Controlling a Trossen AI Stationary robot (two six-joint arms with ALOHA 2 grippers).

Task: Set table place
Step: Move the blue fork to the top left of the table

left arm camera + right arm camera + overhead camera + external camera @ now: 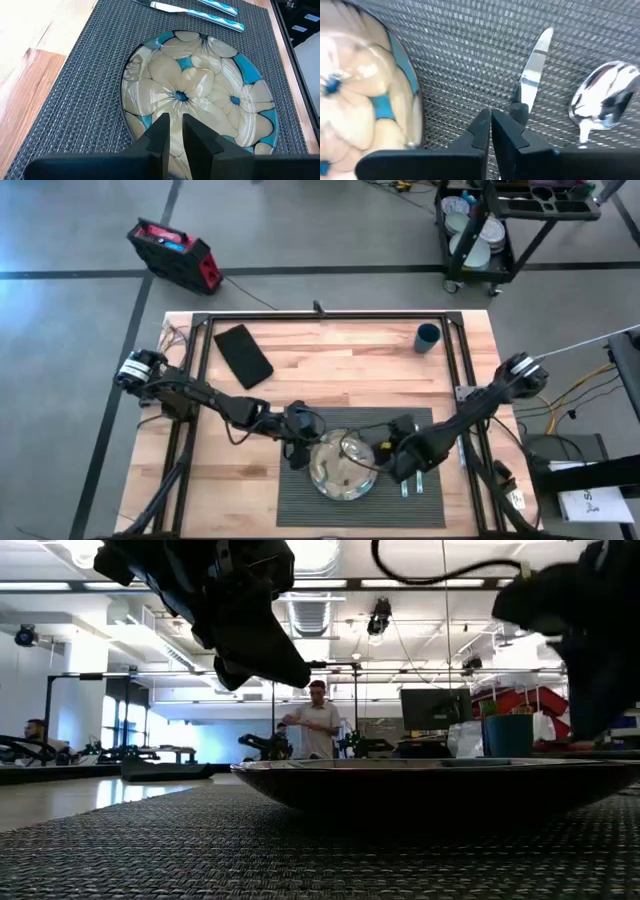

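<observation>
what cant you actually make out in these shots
- High view: cutlery right of the plate is partly under the right gripper and too small to identify.
- Low view: both arms are cut off at the top edge.
- Right wrist view: spoon is blurred, its handle cut off.
- Black napkin shows only in the high view.

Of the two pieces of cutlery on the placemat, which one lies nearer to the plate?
The silver knife lies nearer to the flower-patterned plate; the shiny spoon lies beyond it, farther away on the grey ribbed placemat.
</observation>
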